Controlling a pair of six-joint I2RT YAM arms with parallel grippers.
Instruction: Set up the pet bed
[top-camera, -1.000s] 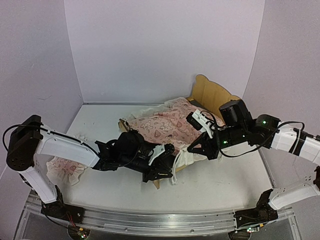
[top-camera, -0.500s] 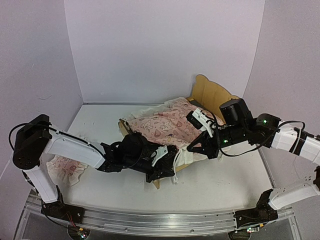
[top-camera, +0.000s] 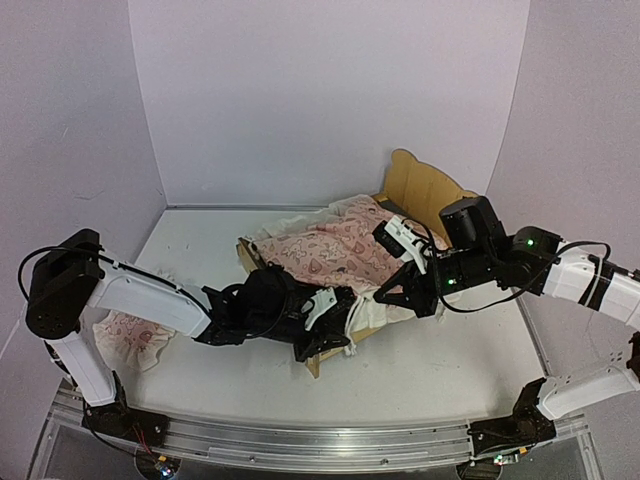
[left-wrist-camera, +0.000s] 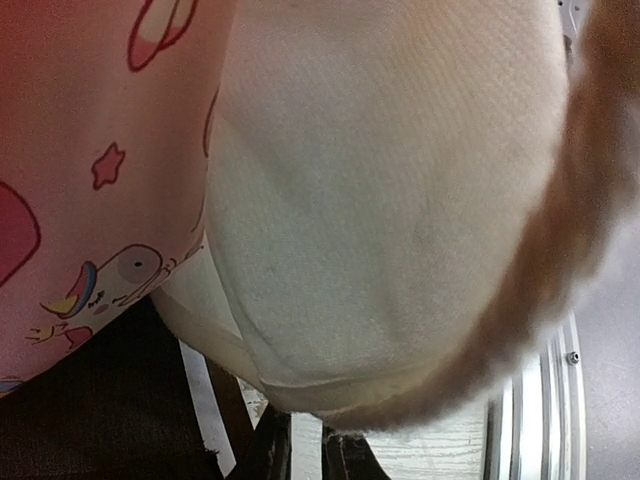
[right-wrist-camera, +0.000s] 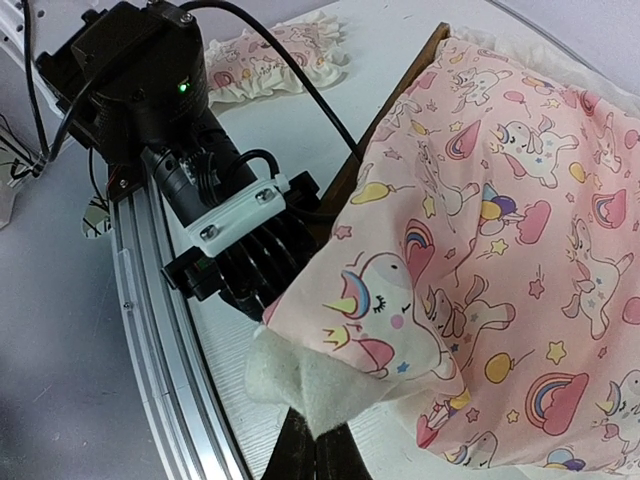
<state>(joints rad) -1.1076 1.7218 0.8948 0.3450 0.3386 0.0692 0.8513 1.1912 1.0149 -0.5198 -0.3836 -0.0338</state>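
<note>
The pet bed (top-camera: 425, 190) stands at the back right, its wavy plywood headboard upright. A pink patterned blanket (top-camera: 330, 250) covers most of it. My left gripper (top-camera: 335, 322) is at the bed's near corner. In the left wrist view its fingers (left-wrist-camera: 268, 452) stand close together, their tips hidden under the blanket's white ruffle (left-wrist-camera: 380, 200), and they are not yet shut. My right gripper (right-wrist-camera: 325, 455) is shut on a white corner of the blanket (right-wrist-camera: 300, 385), held well above the table beside the bed's near rail (right-wrist-camera: 385, 115).
A small pink ruffled pillow (top-camera: 130, 340) lies on the table at the left, under the left arm; it also shows as the pillow (right-wrist-camera: 275, 55) in the right wrist view. The metal base rail (top-camera: 300, 440) runs along the near edge. Walls close in on three sides.
The left arm has reached a little further right, bringing its gripper closer in at the blanket's near ruffle. The right arm has held still with the blanket corner.
</note>
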